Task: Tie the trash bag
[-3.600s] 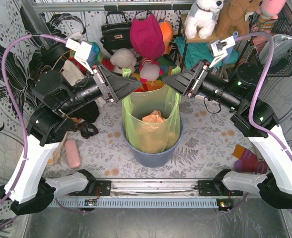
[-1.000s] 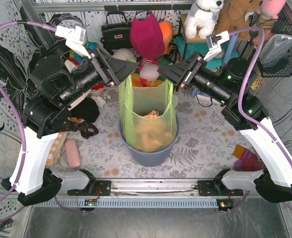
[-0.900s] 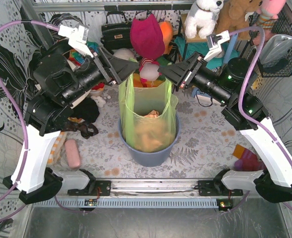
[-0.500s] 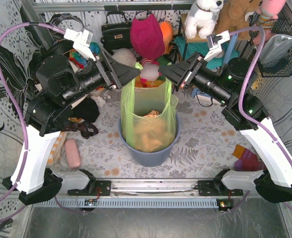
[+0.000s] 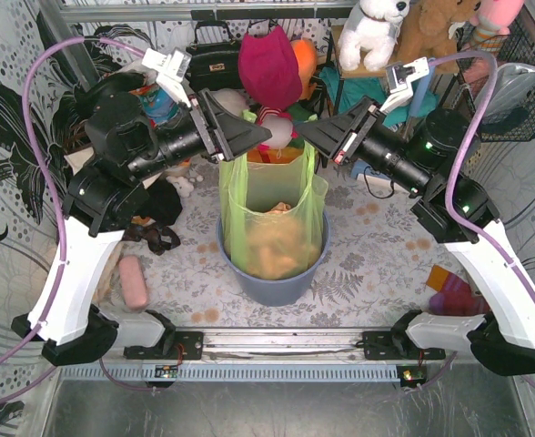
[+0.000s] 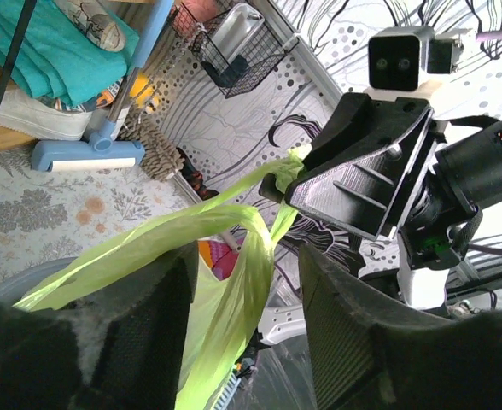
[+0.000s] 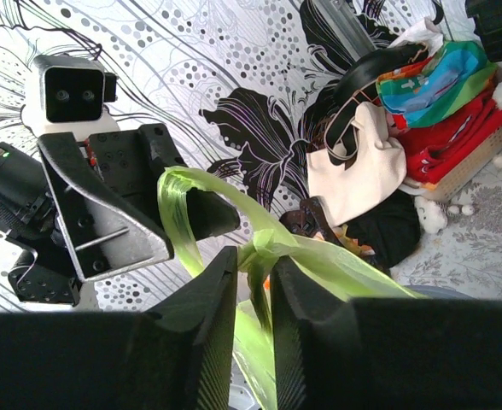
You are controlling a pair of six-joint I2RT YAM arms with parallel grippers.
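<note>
The trash bag [image 5: 272,196], thin light-green film with tan paper [image 5: 282,215] inside, stands in a blue bin [image 5: 277,284] at the table's middle. Its top is drawn up into twisted strands between both grippers. My right gripper [image 5: 306,135] [image 7: 255,282] is shut on a strand just below a small knot [image 7: 268,242]. My left gripper [image 5: 257,139] [image 6: 247,325] is open, its jaws wide apart. A green strand [image 6: 242,273] hangs between them, and a loop of it wraps over one of its fingers [image 7: 208,212]. The two grippers' tips nearly meet above the bag's mouth.
Plush toys, a magenta cushion [image 5: 269,66] and a black handbag [image 5: 213,62] crowd the back. A white tote [image 7: 358,166] and bright clothes lie at back left. A pink object [image 5: 133,280] lies at left, a striped sock [image 5: 454,296] at right, a wire basket [image 5: 522,86] at far right.
My left arm has swung right and toward the back, carrying its open jaws closer to the right gripper. The right jaws have narrowed onto the green strand.
</note>
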